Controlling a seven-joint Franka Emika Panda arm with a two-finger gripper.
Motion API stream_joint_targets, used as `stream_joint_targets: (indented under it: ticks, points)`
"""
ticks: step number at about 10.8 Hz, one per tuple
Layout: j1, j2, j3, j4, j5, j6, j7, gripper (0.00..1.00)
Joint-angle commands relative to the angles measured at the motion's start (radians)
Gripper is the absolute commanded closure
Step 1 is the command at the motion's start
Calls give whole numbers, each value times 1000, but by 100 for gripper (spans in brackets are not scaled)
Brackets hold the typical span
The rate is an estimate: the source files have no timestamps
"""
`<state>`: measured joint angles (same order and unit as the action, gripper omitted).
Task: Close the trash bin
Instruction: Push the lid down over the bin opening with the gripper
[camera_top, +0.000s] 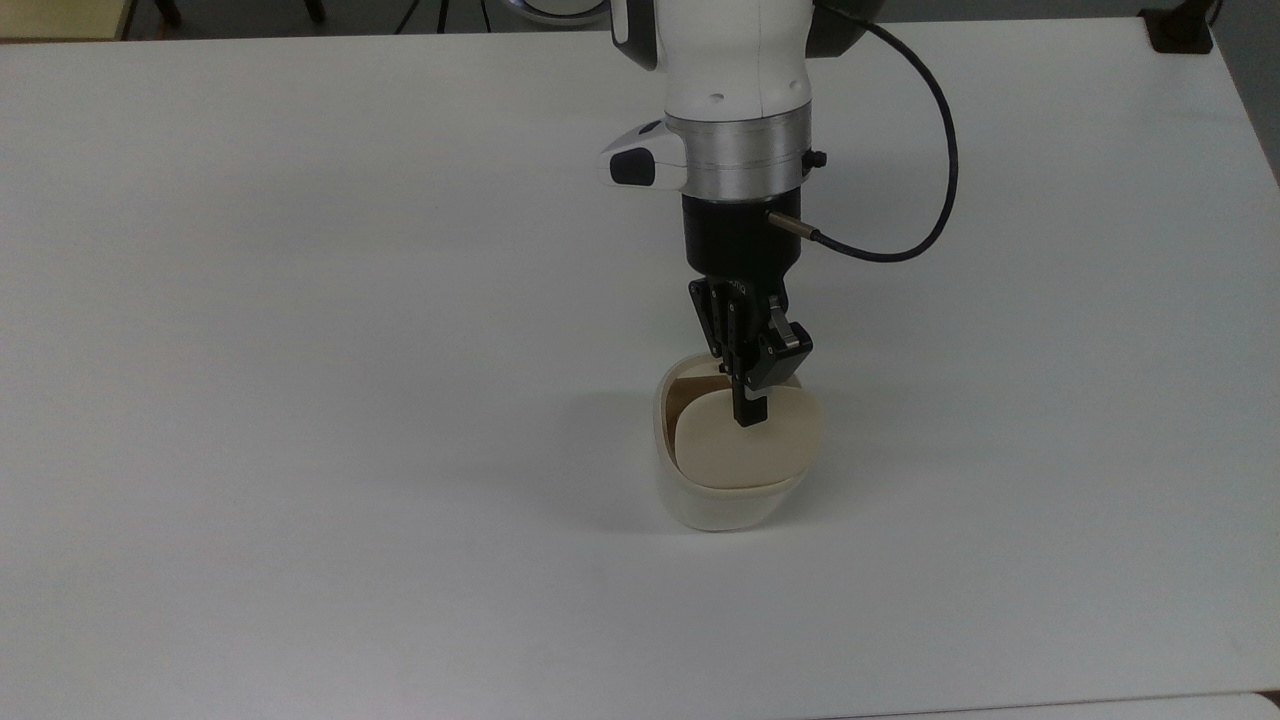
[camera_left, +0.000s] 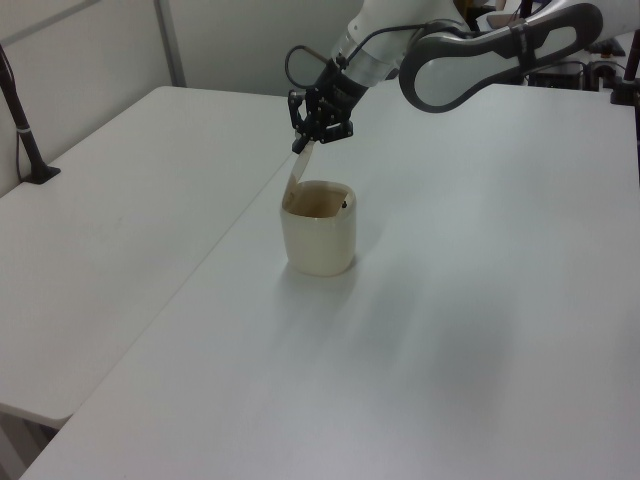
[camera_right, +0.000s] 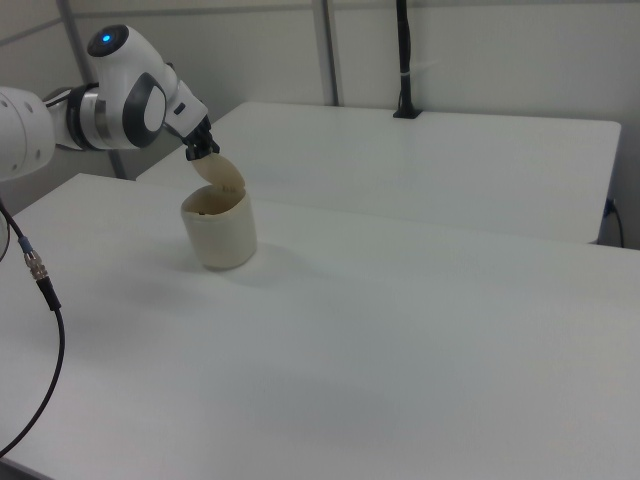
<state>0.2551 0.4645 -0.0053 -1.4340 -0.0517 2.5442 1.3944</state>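
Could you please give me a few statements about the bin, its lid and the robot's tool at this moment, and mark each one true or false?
1. The lid of the bin stands raised above the opening. True.
2. The tool is at the lid's upper edge. True.
3. The bin lies tipped on its side. False: it stands upright on the white table.
4. The bin's opening is fully covered. False: in the left view the inside of the bin is open to sight beside the raised lid.
5. A black cable loops out from the arm's wrist. True.
6. A second bin stands on the same table. False: there is one bin.
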Motion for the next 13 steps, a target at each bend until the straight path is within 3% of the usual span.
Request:
stream_joint_targets:
  ticks: [1, 13]
  points:
    - [6, -46, 4, -81, -13, 7, -32, 100]
    - [-2, -63, 39, -186, -13, -84, -166, 100]
